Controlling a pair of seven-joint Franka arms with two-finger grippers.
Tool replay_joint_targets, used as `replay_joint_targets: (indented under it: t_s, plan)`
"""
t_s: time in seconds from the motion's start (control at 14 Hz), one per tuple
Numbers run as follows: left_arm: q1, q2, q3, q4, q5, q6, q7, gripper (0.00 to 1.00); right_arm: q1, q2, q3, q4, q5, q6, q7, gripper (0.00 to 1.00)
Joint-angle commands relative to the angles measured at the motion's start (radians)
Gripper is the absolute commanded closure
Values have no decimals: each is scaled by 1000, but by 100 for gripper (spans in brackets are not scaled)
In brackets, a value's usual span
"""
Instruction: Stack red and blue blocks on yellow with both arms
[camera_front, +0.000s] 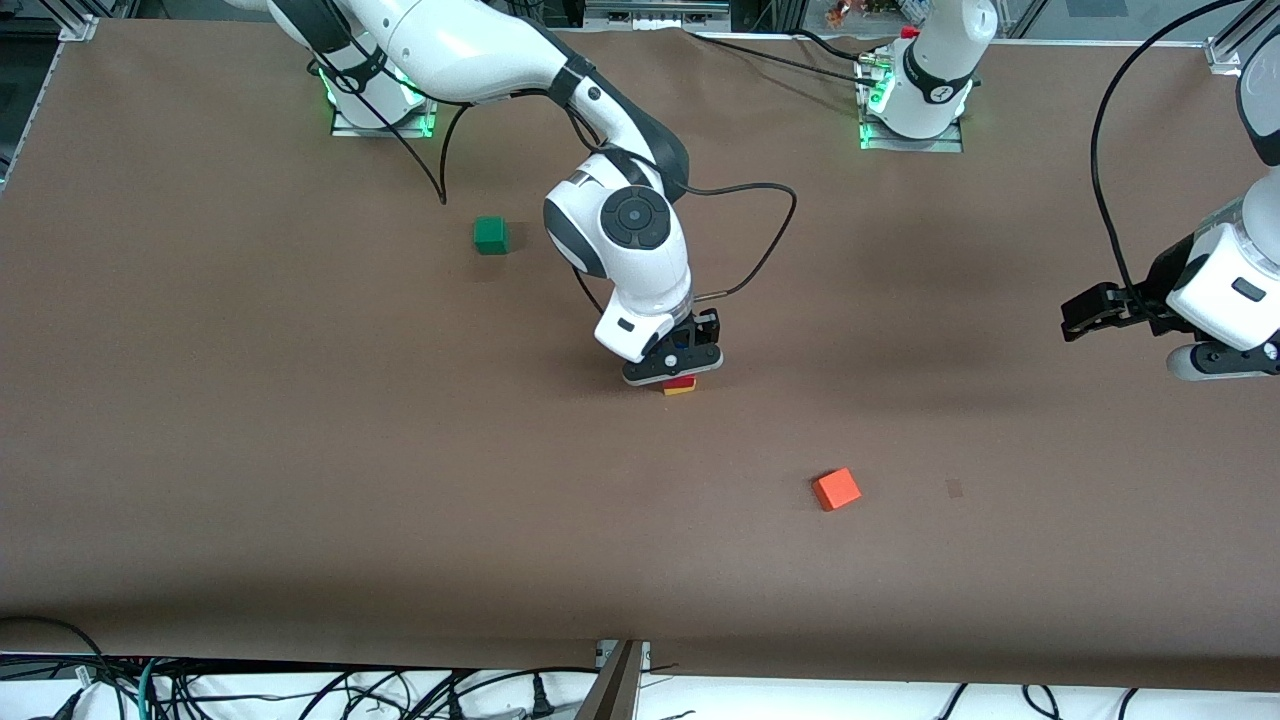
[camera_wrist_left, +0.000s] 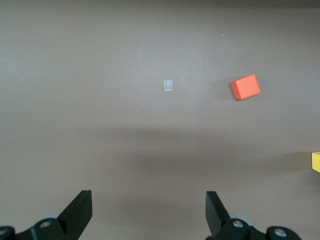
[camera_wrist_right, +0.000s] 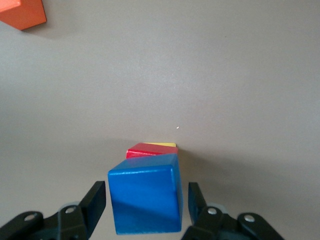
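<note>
Right gripper hangs directly over the stack in the middle of the table. In the right wrist view the blue block sits between its fingers with a sliver of gap on each side, so the fingers are slightly apart and not clamping it. Whether the blue block is resting on the red block or is a little above it, I cannot tell. The red block lies on the yellow block, twisted a little relative to it, so a yellow edge shows past the red.

Taking that stack as landmark: the orange cube lies nearer the front camera than the stack and toward the left arm's end of the table; the green cube lies farther from the camera than the stack and toward the right arm's end.

Left gripper waits over bare table well apart from the stack, at the left arm's end, its fingers spread wide with nothing between them.
</note>
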Motion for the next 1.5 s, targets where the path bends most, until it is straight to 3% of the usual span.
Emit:
replay_joint_targets:
  t_s: [0.0, 0.29, 0.57, 0.79, 1.07, 1.29, 1.43]
  plan:
    - [2, 13, 0, 29, -26, -8, 5, 0, 0, -2, 4, 31, 13, -32, 36, 0]
    - [4, 13, 0, 29, -26, -8, 6, 0, -78, -122, -5, 28, 65, -163, 27, 0]
    - [2, 13, 2, 30, -23, -8, 5, 0, -198, -303, -6, 17, 66, -441, 35, 0]
    - [2, 13, 2, 30, -23, -8, 3, 0, -261, -496, -16, -107, 68, -569, 0, 0]
    - [2, 24, 2, 50, -24, -8, 3, 0, -270, -721, -150, -368, 82, -577, -187, 0]
    - [1, 25, 2, 50, -24, -8, 3, 0, -270, -784, -238, -445, 82, -583, -282, 0]
    - [1, 27, 2, 50, -26, -8, 3, 0, -270, -795, -262, -441, 71, -611, -360, 0]
